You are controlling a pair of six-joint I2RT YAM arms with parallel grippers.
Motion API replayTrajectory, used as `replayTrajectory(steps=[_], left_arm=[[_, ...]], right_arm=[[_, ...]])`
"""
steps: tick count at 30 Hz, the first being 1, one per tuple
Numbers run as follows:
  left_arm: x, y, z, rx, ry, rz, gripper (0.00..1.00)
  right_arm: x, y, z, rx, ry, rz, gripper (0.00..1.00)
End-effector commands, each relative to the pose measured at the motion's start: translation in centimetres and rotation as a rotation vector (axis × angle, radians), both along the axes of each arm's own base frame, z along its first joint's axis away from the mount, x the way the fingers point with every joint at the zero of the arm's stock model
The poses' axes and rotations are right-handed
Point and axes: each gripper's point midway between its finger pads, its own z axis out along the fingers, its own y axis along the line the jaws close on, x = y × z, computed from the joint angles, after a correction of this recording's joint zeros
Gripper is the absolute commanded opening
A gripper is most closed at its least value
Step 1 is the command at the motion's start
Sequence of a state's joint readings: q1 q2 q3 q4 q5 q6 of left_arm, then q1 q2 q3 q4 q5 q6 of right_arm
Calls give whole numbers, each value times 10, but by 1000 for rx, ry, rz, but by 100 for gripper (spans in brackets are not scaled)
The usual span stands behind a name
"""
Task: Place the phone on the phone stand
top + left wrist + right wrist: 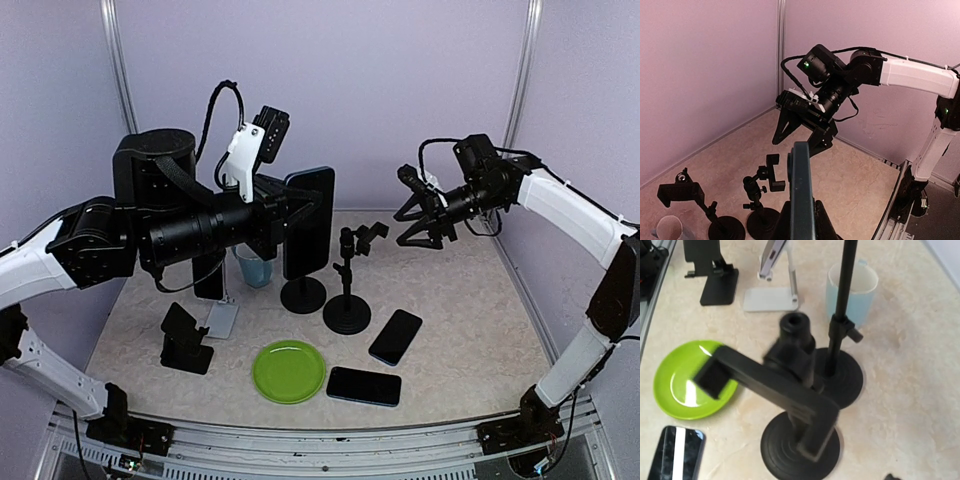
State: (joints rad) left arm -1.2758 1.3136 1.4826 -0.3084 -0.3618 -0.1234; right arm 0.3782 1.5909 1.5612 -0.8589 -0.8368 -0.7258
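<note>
So the left fingers (281, 212) are clamped on the dark phone (308, 218), upright above the bench (450, 330), roughly 10 o'clock of the black clamp stand (347, 298). The right fingers (782, 125) are spread wide, empty, hovering at its 2 o'clock.

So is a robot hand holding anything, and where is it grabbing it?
The left gripper holds a phone by its side edge; the right gripper holds nothing.

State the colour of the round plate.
The plate is lime green; top external view shows it best.
</note>
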Motion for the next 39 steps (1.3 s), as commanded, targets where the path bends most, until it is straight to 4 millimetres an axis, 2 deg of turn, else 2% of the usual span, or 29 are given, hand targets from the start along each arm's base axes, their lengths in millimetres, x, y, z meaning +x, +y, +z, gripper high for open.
replayTrajectory(steps=[1, 5, 9, 13, 19, 21, 26, 29, 35, 39], left_arm=[[-1, 21, 8, -36, -20, 65, 0], [-2, 22, 1, -38, -10, 65, 0], [-3, 19, -3, -35, -5, 59, 0], [-3, 15, -6, -31, -2, 64, 0], [-3, 10, -11, -24, -6, 63, 0], [-2, 9, -13, -19, -6, 67, 0], [-1, 10, -16, -8, -6, 76, 0], [-1, 14, -16, -9, -5, 86, 0], [2, 22, -16, -17, -12, 114, 0], [2, 23, -17, -17, -16, 119, 0]], right_arm=[[0, 16, -5, 28, -13, 71, 73], [-15, 37, -10, 33, 13, 138, 75], [-39, 57, -16, 3, 18, 204, 75], [-56, 60, -23, -46, 4, 213, 75], [-73, 51, -28, -92, -4, 195, 74], [-74, 49, -26, -87, -17, 177, 73], [-51, 44, -32, -142, -35, 42, 73], [-45, 44, -31, -141, -18, -1, 74], [-46, 48, -13, -83, -45, 6, 72], [-61, 56, -8, -35, 2, 89, 69]])
